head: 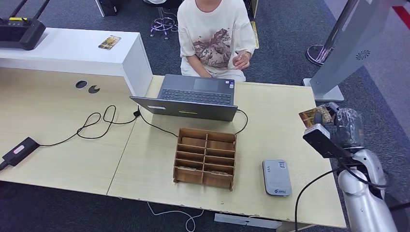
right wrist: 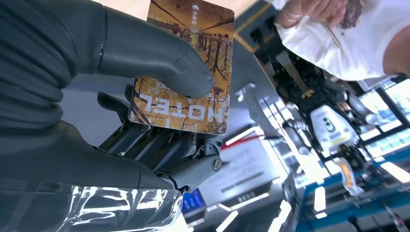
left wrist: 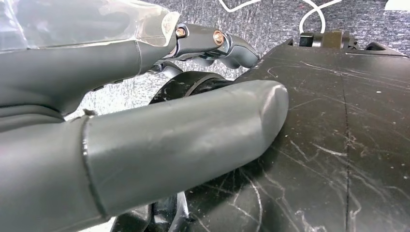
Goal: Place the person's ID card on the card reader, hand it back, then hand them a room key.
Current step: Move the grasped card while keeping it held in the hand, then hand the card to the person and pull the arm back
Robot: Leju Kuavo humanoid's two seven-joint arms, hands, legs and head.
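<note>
My right hand (head: 333, 121) hovers over the table's right edge and pinches a brown hotel room key card (head: 315, 115). In the right wrist view the thumb presses the card (right wrist: 193, 58), printed HOTEL, against the fingers (right wrist: 159, 140). A grey card reader (head: 276, 177) lies flat on the table near the front right. The person (head: 215, 36) in a white printed shirt sits behind the laptop, one hand raised at chest height. My left hand (left wrist: 145, 145) hangs low beside dark robot parts, fingers open with nothing in them.
An open grey laptop (head: 193, 96) faces the person. A wooden compartment box (head: 205, 157) stands mid-table. Black cables and a small black device (head: 19, 151) lie at the left. Another card (head: 109, 42) rests on the white counter. A grey stand (head: 338, 58) rises at right.
</note>
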